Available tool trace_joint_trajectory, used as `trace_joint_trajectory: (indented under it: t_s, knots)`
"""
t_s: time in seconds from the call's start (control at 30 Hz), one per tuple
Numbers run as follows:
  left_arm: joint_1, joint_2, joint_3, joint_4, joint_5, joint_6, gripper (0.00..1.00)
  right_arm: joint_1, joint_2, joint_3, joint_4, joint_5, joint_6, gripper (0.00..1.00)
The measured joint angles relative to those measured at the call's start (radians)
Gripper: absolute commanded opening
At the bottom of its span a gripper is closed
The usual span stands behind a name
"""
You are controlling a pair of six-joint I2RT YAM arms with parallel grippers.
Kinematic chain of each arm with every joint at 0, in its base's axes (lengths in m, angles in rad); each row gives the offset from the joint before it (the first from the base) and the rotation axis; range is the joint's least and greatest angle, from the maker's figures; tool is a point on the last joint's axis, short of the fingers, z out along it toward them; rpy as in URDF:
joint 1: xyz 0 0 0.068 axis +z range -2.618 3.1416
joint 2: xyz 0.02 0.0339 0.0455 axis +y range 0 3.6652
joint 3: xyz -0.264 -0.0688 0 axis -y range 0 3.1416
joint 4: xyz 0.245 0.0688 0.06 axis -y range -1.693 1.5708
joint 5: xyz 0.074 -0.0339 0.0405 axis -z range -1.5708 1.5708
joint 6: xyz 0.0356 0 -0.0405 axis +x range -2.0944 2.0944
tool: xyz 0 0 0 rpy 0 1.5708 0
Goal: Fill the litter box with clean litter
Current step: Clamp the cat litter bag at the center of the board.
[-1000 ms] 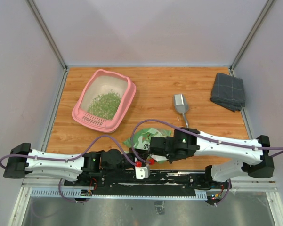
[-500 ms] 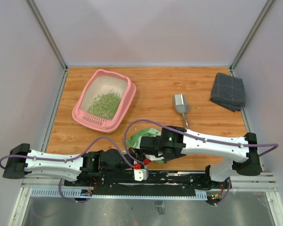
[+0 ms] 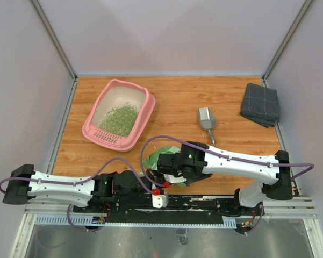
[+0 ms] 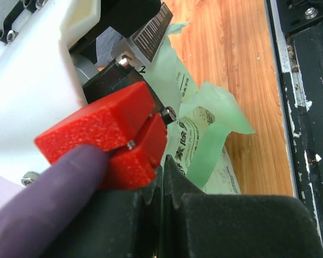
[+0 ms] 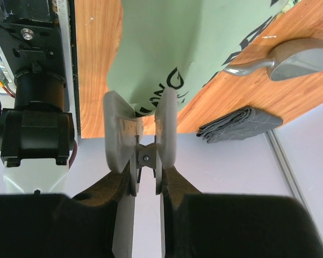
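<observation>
The litter box (image 3: 118, 114) sits at the far left of the table (image 3: 204, 91); clean litter (image 3: 120, 119) covers only part of its floor, so we judge the filling unfinished. The green bag (image 5: 161, 48) lies near the front edge, well apart from the box; our right gripper (image 5: 141, 115) pinches its printed edge between its fingers; our left gripper (image 4: 162, 180), just beside the bag, is closed on nothing. So thin a hold may slip; a sagging bag mouth may scatter granules short of the box.
</observation>
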Motion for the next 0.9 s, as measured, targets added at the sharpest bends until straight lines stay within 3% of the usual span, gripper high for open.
trace_joint_trajectory:
  t_s: [0.47, 0.9]
  knots:
    - [-0.002, 0.026, -0.004, 0.043, -0.037, 0.019, 0.0, -0.085, -0.128, 0.043, 0.011, -0.005, 0.055, 0.01]
    - [-0.002, 0.047, -0.002, 0.062, -0.042, 0.02, 0.0, -0.08, -0.024, 0.008, 0.013, -0.065, 0.05, 0.01]
